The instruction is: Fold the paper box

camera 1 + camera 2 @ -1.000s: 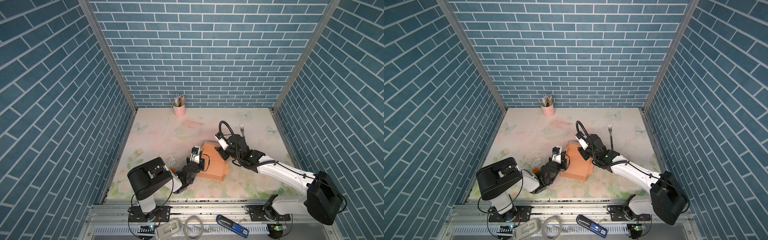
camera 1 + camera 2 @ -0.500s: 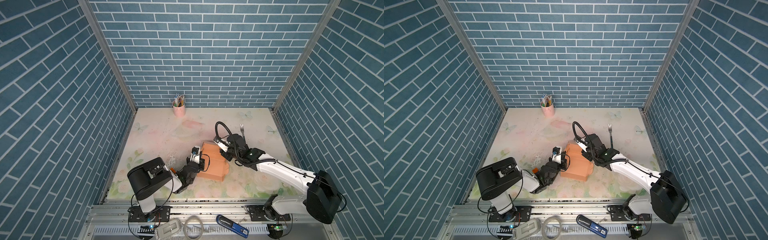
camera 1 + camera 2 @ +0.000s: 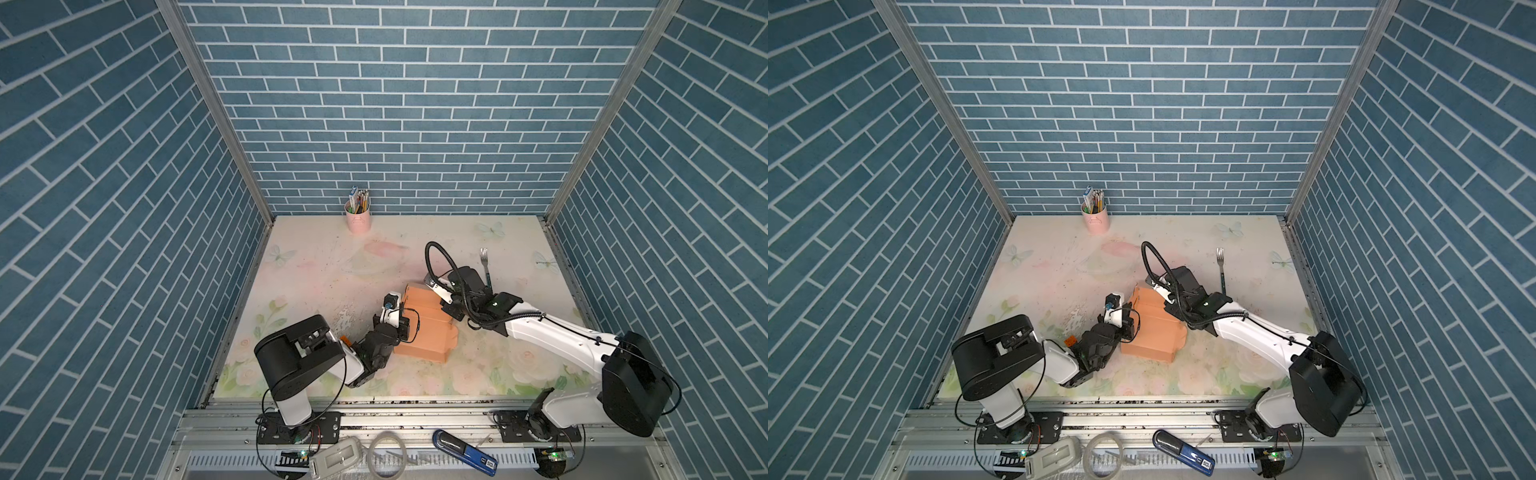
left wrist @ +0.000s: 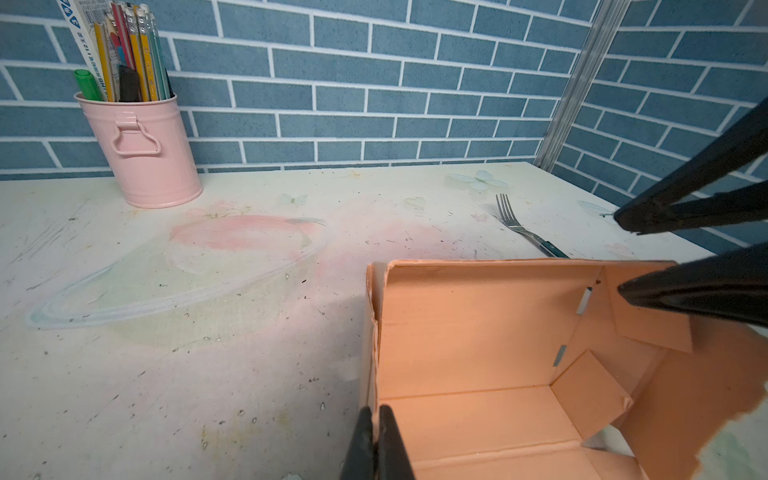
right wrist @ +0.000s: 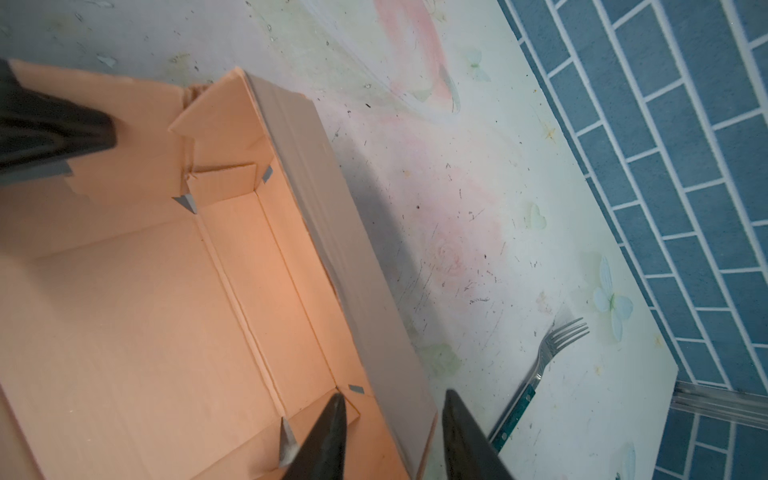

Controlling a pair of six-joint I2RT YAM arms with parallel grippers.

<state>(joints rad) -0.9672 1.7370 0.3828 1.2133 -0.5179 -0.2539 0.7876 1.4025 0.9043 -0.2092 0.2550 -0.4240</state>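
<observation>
The peach-orange paper box (image 3: 428, 332) (image 3: 1154, 336) lies half-formed at the table's front middle, with its far and left walls raised. My left gripper (image 4: 375, 409) (image 3: 408, 328) is shut on the top edge of the left wall (image 4: 374, 332). My right gripper (image 5: 395, 395) (image 3: 434, 289) (image 3: 1160, 291) is open and straddles the far right corner. One finger sits inside against the corner flap. The other sits outside, clear of the wall (image 5: 353, 270). The box's floor (image 5: 124, 311) is bare. The right side panel (image 4: 706, 395) leans outward.
A fork (image 3: 485, 266) (image 5: 540, 374) lies just behind the right gripper on the floral mat. A pink pencil cup (image 3: 358, 218) (image 4: 143, 153) stands at the back wall. A small orange brick (image 3: 1070, 341) rests by the left arm. Brick-pattern walls enclose three sides.
My right gripper has moved slightly lower over the box's far corner and its jaws have narrowed. The left gripper still holds the left wall in the same place.
</observation>
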